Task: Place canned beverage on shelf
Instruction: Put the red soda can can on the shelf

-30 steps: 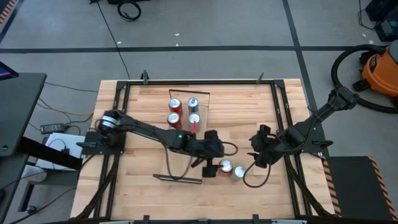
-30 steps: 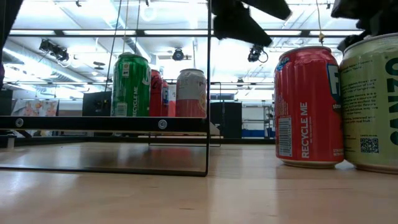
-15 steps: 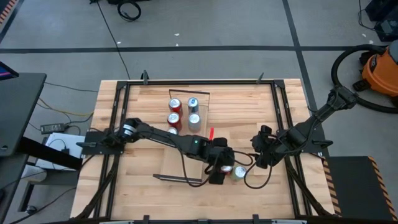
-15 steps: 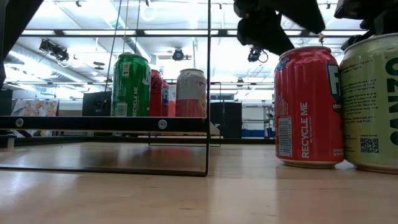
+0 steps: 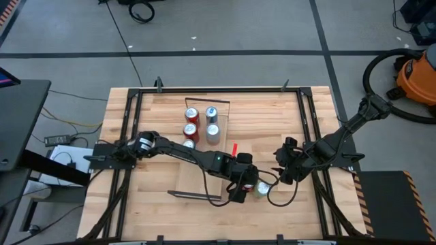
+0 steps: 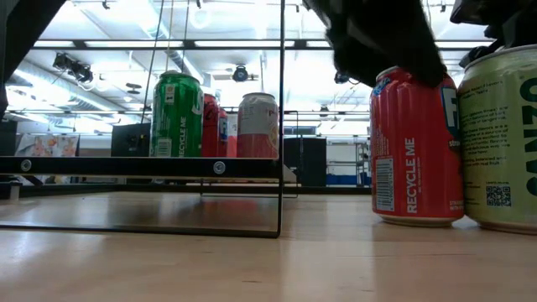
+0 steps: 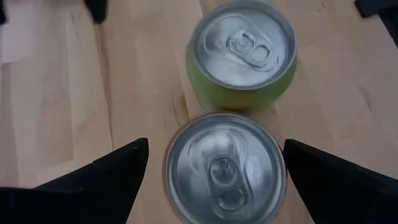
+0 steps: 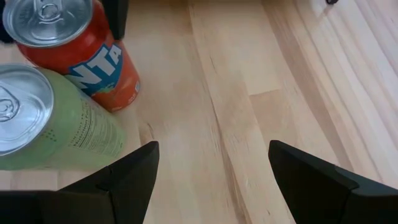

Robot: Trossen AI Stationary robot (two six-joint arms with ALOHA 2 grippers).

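A red can (image 5: 248, 182) stands upright on the table's near right part, with a pale green can (image 5: 261, 188) close beside it. Both also show in the low view, the red can (image 6: 415, 147) and the green can (image 6: 503, 138). My left gripper (image 7: 216, 163) is open and just above the red can's lid (image 7: 224, 168), one finger on each side of it; I see no touch. My right gripper (image 8: 211, 180) is open and empty, to the right of the two cans. The shelf (image 5: 194, 178) lies lengthwise left of the cans, its black end rail (image 5: 195, 196) near.
Several cans (image 5: 201, 122) stand on the shelf's far end; in the low view they (image 6: 214, 126) show behind its black frame (image 6: 280, 126). Black table rails (image 5: 306, 122) run along the sides. Bare wood lies between the shelf and the two cans.
My left gripper has gone toward the table's right and near edge, from beside the shelf to over the red can, and has come down toward the can's top. The cans have stayed where they were.
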